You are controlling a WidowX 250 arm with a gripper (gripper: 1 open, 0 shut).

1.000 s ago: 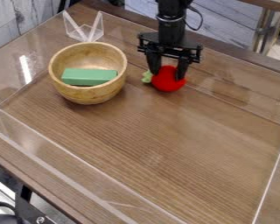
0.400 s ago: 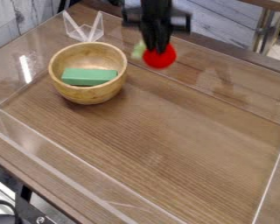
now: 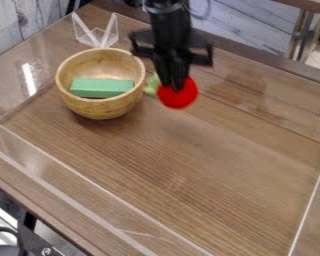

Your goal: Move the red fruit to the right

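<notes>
Tool [image 3: 171, 72] gripping red fruit [image 3: 178, 93], bare table [image 3: 190, 175] rightward

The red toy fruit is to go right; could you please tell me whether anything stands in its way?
Nothing visible does: the round red toy fruit, under the black gripper, has bare wooden tabletop beside it to the image's right.

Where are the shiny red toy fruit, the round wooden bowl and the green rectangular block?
Red toy fruit [image 3: 179, 96]: camera view, its rounded side.
Wooden bowl [image 3: 101, 111]: camera view, its near outer wall.
Green rectangular block [image 3: 103, 88]: camera view, its upper face.
</notes>
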